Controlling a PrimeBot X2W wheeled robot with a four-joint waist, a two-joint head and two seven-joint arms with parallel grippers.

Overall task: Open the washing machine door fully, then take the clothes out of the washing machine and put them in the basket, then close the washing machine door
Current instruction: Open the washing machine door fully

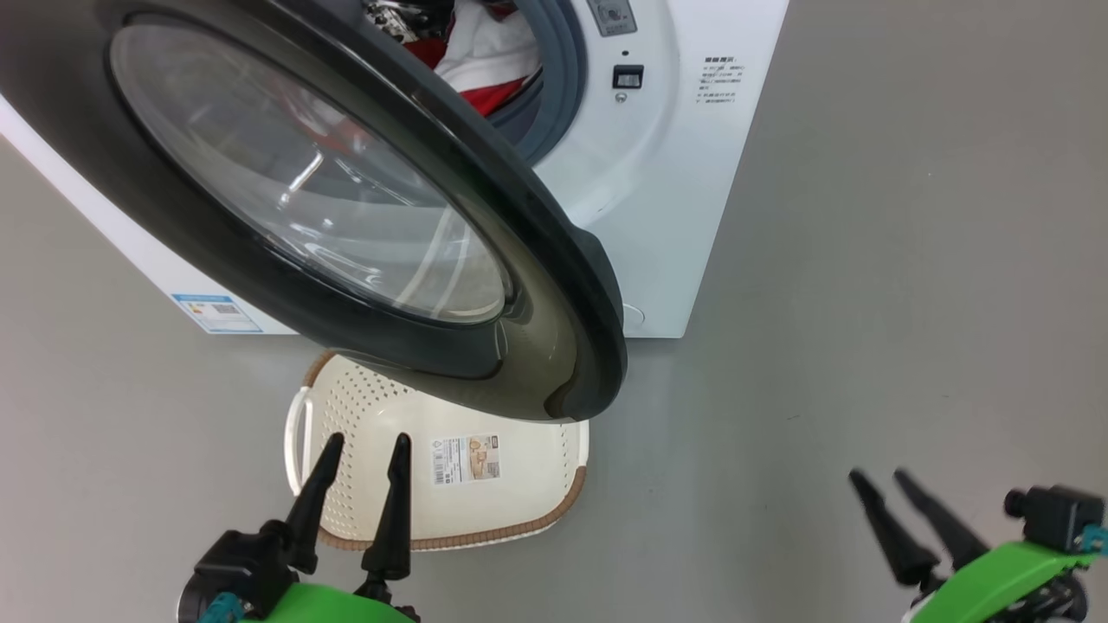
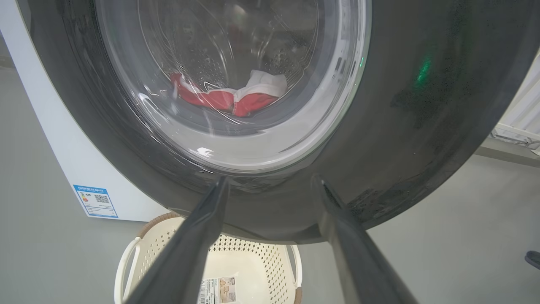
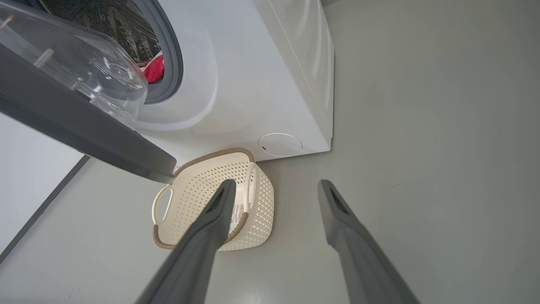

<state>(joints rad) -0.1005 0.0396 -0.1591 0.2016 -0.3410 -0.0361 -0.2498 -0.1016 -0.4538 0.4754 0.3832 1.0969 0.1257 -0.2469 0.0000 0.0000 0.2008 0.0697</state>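
The washing machine door stands partly swung out from the white washing machine, its black rim over the basket. Red and white clothes lie inside the drum, seen through the glass and past the rubber ring. The cream basket sits empty on the floor before the machine. My left gripper is open, high above the basket, just short of the door's rim. My right gripper is open over bare floor at the lower right, well clear of the door.
Grey floor spreads wide to the right of the machine. A white wall with a dark skirting runs on the far side. A round cover sits low on the machine's front. A dark object shows at the left wrist view's right edge.
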